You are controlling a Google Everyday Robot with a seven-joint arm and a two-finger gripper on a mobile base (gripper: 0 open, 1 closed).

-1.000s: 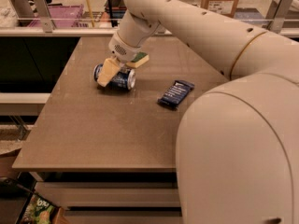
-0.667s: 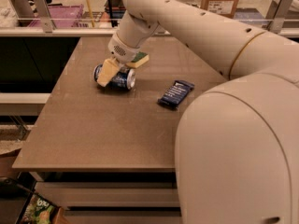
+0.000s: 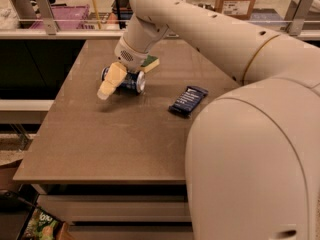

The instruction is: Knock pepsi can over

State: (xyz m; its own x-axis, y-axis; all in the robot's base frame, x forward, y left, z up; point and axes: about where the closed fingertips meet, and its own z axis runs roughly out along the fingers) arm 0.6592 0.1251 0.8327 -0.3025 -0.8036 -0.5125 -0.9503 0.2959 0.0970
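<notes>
Cream arm (image 3: 200, 29) stretched forward-left, wrist (image 3: 134, 53) bent down, claw (image 3: 111, 83) low at its end.

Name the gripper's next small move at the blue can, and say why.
Probably lift the gripper straight up and clear. The small blue aluminium pepsi can already lies on its side on the brown table, and the gripper sits low, right against it, so the knock looks done. Pushing further would likely only roll the can.
</notes>
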